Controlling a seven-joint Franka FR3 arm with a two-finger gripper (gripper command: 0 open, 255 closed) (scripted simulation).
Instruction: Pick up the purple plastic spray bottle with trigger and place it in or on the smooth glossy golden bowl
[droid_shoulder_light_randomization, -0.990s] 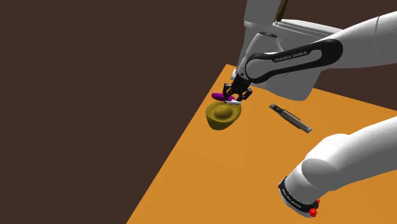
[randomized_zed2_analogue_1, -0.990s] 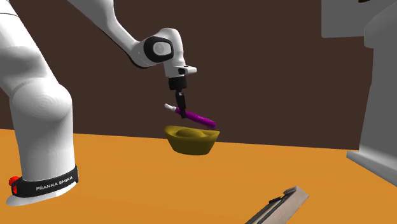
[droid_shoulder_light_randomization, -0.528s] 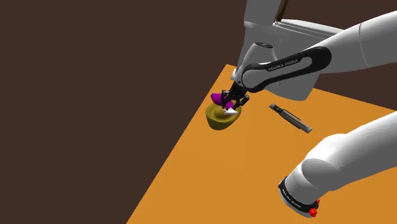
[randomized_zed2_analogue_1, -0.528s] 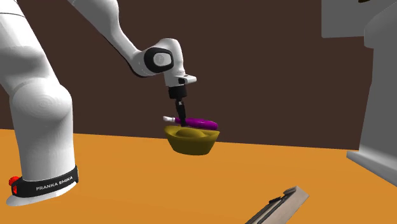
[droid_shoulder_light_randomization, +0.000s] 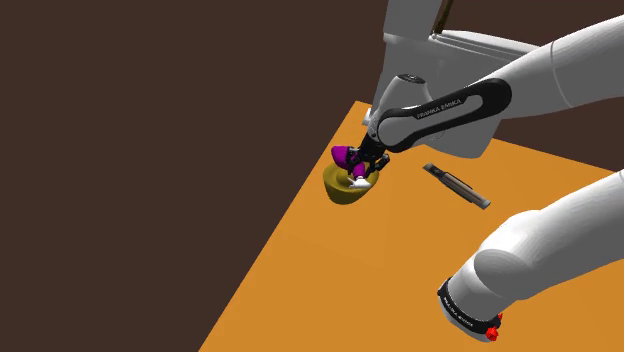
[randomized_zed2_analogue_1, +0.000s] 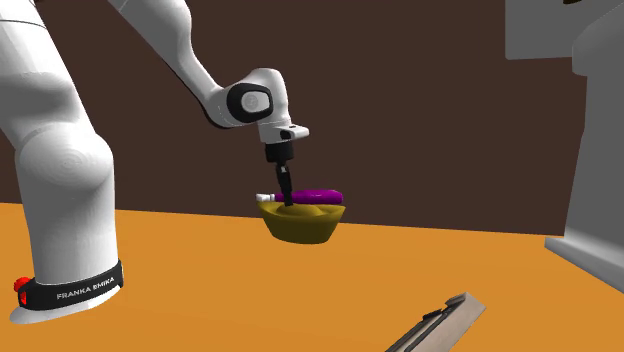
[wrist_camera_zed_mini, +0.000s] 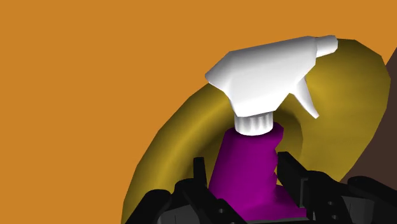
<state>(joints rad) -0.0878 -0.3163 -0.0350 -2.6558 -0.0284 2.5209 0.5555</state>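
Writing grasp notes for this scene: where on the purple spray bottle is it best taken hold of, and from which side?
Grip the spray bottle on its purple body just below the white trigger head, coming down across its length as the claw does. That section is slim; the head flares and its trigger sticks out.

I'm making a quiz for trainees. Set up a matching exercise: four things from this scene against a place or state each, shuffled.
1. spray bottle
2. golden bowl
3. gripper
4. grey flat tool

A. lies on the orange table, apart from the bowl
B. shut on the purple body
C. held sideways at the bowl's rim
D. sits on the table under the gripper

Pairs: 1-C, 2-D, 3-B, 4-A
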